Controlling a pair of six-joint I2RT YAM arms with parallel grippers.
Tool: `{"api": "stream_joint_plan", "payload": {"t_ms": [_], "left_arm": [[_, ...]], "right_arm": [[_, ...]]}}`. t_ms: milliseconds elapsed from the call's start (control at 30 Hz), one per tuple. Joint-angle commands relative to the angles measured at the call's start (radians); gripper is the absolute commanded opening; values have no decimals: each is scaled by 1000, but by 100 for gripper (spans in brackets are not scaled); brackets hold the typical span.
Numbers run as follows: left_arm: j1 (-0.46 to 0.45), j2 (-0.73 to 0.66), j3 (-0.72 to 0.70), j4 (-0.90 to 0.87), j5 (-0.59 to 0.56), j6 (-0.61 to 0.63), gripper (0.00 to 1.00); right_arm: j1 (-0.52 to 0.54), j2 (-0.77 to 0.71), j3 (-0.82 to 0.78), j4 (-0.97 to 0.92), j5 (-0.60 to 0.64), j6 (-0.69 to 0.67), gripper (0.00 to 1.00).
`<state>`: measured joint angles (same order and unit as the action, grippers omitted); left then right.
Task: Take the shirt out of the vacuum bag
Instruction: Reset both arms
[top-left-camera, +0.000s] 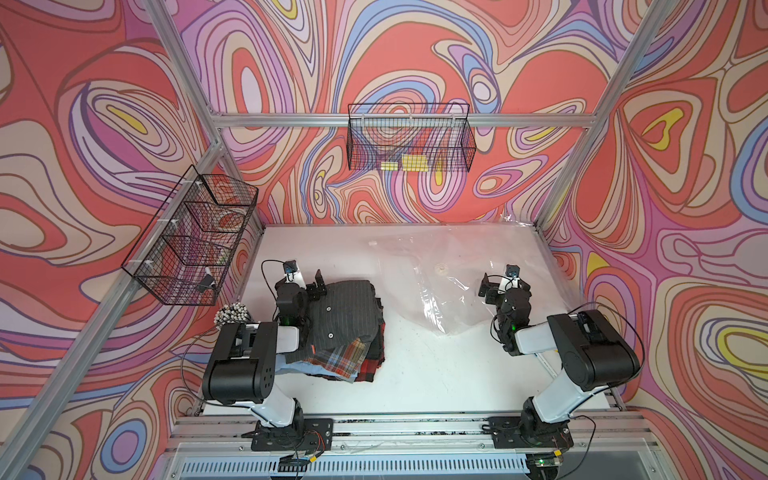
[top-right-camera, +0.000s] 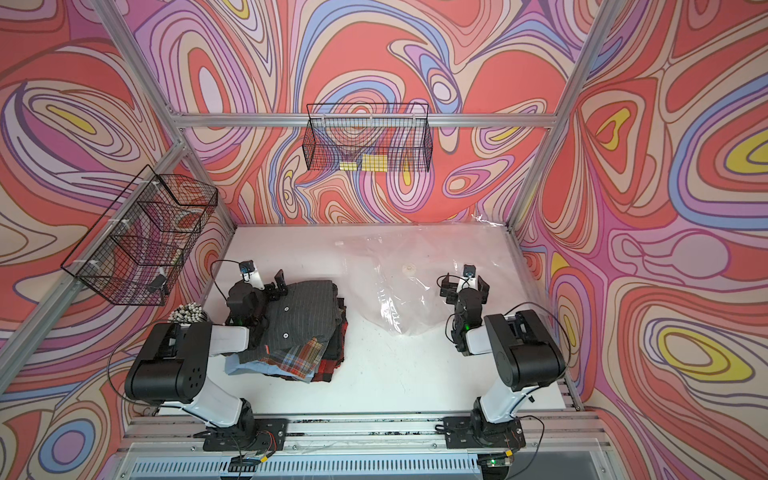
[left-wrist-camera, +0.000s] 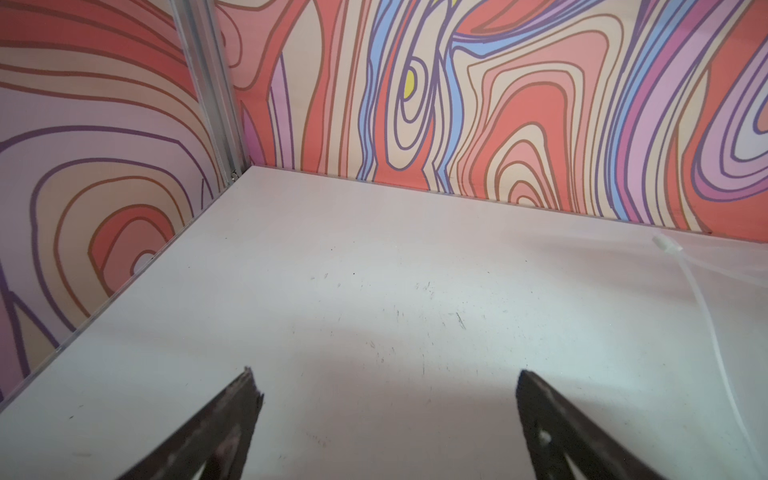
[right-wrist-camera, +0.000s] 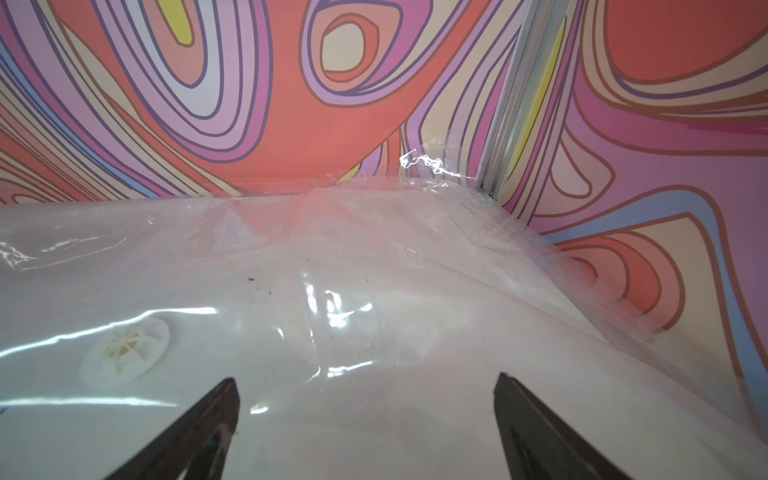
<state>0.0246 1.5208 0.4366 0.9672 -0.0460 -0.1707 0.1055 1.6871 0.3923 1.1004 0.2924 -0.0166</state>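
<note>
The vacuum bag (top-left-camera: 453, 257) (top-right-camera: 399, 291) lies flat and crinkled on the back right of the white table, its round white valve (top-left-camera: 440, 270) (right-wrist-camera: 124, 357) facing up. Nothing shows inside it. A grey pinstriped shirt (top-left-camera: 345, 316) (top-right-camera: 303, 316) tops a stack of folded plaid shirts (top-left-camera: 345, 359) on the left, outside the bag. My left gripper (top-left-camera: 314, 286) (top-right-camera: 276, 284) (left-wrist-camera: 384, 374) stands open at the stack's back left corner, over bare table. My right gripper (top-left-camera: 504, 284) (top-right-camera: 464, 286) (right-wrist-camera: 368, 380) hangs open over the bag's right part (right-wrist-camera: 374, 270), holding nothing.
A black wire basket (top-left-camera: 191, 237) hangs on the left wall and another (top-left-camera: 409, 141) on the back wall, holding yellow items. A bundle of white-tipped sticks (top-left-camera: 232, 316) sits by the left arm. The bag's white slider (left-wrist-camera: 667, 243) lies near the back wall.
</note>
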Motion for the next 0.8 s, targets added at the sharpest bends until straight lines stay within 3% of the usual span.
{"api": "stream_joint_plan", "payload": {"t_ms": [0, 67, 100, 133, 200, 367, 433, 467, 500, 533, 633, 700, 767], "left_arm": [[6, -114, 0, -130, -12, -61, 99], [6, -179, 62, -303, 8, 79, 99], [6, -208, 145, -482, -21, 146, 99], [9, -211, 161, -546, -91, 150, 99], [43, -205, 110, -491, 9, 139, 99], [68, -176, 128, -466, 67, 75, 99], [109, -132, 155, -468, 211, 6, 99], [101, -108, 216, -610, 197, 57, 99], [81, -85, 217, -622, 184, 97, 99], [77, -76, 180, -586, 192, 116, 99], [53, -70, -5, -261, 65, 58, 99], [23, -25, 67, -358, 119, 124, 99], [11, -12, 65, -340, 99, 129, 99]], "right_arm": [[-4, 20, -13, 50, -23, -10, 98], [-5, 22, -15, 43, -22, -10, 98], [-5, 21, -5, 27, -25, -6, 98], [-5, 30, 2, 32, -24, -7, 98], [-12, 23, 19, -21, -35, 4, 98], [-16, 23, 16, -9, -15, 7, 98], [-16, 24, 15, -4, 13, 14, 98], [-16, 25, 13, 4, 17, 15, 98], [-16, 24, 12, 5, 16, 14, 98], [-16, 25, 13, 4, 13, 15, 98], [-16, 24, 14, 1, 20, 15, 98], [-16, 25, 15, -1, 19, 15, 98], [-15, 23, 8, 12, 19, 15, 98]]}}
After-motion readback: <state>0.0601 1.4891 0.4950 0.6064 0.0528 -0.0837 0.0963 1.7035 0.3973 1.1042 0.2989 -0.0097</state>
